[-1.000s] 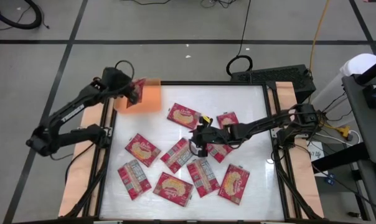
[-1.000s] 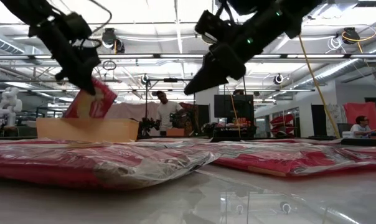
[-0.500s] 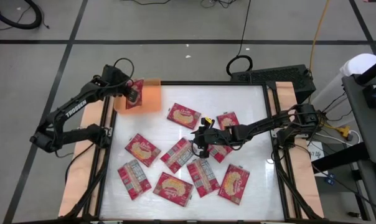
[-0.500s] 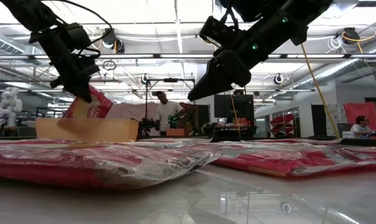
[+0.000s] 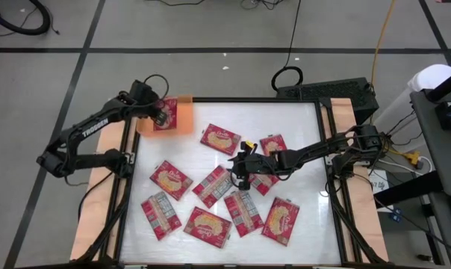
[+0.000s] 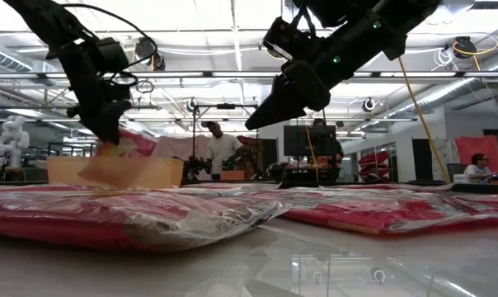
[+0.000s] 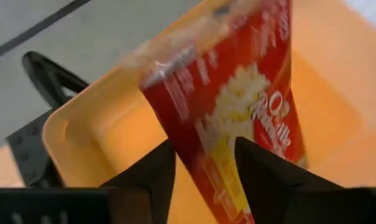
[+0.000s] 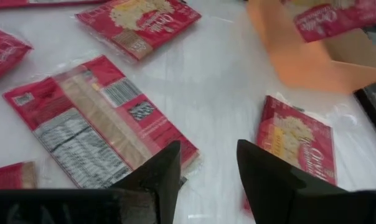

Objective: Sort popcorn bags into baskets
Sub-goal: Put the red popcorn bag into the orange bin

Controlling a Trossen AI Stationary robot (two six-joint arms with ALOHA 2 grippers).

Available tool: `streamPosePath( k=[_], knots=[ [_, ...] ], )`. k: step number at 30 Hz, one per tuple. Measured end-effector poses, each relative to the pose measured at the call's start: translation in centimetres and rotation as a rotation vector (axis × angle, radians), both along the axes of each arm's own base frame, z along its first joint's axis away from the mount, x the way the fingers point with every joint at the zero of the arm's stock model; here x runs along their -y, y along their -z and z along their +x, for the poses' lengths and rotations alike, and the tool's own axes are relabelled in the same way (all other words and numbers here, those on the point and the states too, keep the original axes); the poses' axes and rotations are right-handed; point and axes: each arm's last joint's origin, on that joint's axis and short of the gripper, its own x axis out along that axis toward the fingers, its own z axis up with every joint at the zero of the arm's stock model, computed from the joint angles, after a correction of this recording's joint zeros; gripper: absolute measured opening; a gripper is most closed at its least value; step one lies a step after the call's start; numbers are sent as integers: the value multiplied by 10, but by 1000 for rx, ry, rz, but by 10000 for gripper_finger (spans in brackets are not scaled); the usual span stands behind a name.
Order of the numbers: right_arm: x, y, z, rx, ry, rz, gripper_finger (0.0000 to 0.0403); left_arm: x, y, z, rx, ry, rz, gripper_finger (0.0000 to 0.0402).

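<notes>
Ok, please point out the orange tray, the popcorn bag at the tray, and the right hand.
orange tray [image 5: 182,116]: high view, bare floor of the tray.
popcorn bag [image 7: 238,112]: left wrist view, printed front panel.
right hand [image 5: 239,178]: high view, between the fingertips.

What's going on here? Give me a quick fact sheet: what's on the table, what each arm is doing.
Table: white top, light wooden boards at its sides
Loose popcorn bags: nine flat red packets spread over the table, e.g.
Basket: orange tray at the far left corner
Bag in the basket: one red popcorn bag, leaning tilted into it
Left gripper: over the basket, fingers parted around that bag
Right gripper: open, hovering above the middle packets, holding nothing
</notes>
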Motion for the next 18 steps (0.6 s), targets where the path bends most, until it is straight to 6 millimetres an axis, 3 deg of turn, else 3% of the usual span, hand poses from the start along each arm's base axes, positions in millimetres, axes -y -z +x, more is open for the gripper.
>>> streamPosePath(
  k=[9,13,18],
  knots=[
    [-1,0,0,-1,-18,19,148,-3,10,11,-111,-62,31,186],
    [-1,0,0,0,-14,23,148,-2,-2,17,-49,-60,53,186],
    [-1,-1,1,21,-6,37,148,-1,-7,44,81,28,66,168]
  ],
)
